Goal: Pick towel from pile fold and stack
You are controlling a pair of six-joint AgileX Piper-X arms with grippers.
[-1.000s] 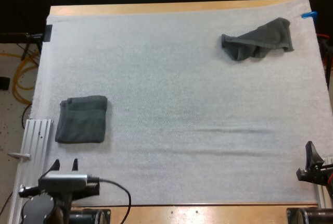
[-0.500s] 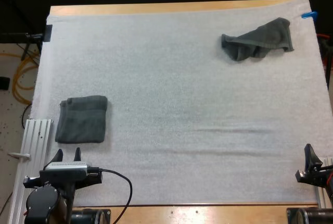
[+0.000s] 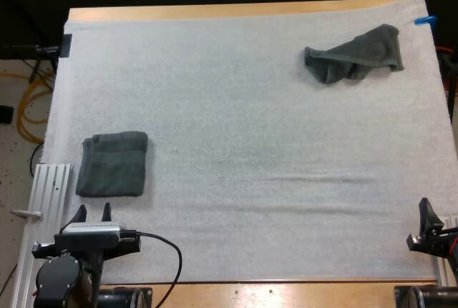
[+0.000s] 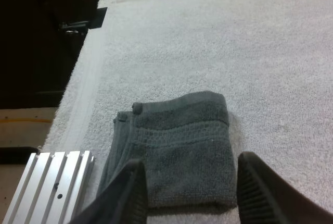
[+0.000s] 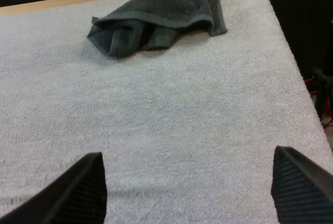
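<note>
High view places the crumpled towel (image 3: 354, 54) far right on the mat (image 3: 250, 107); we judge it light and limp, best pinched at a raised fold, left gripper (image 4: 190, 182) and right gripper (image 5: 190, 182) both open.

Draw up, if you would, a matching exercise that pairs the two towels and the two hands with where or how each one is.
Things:
1. folded towel
2. crumpled towel
3. left hand
4. right hand

Places and states:
A. open, over bare mat at its near right edge
B. heaped at the far right of the mat
C. lying flat at the near left of the mat
D. open, just short of the folded towel's near edge

Pairs: 1-C, 2-B, 3-D, 4-A.
</note>
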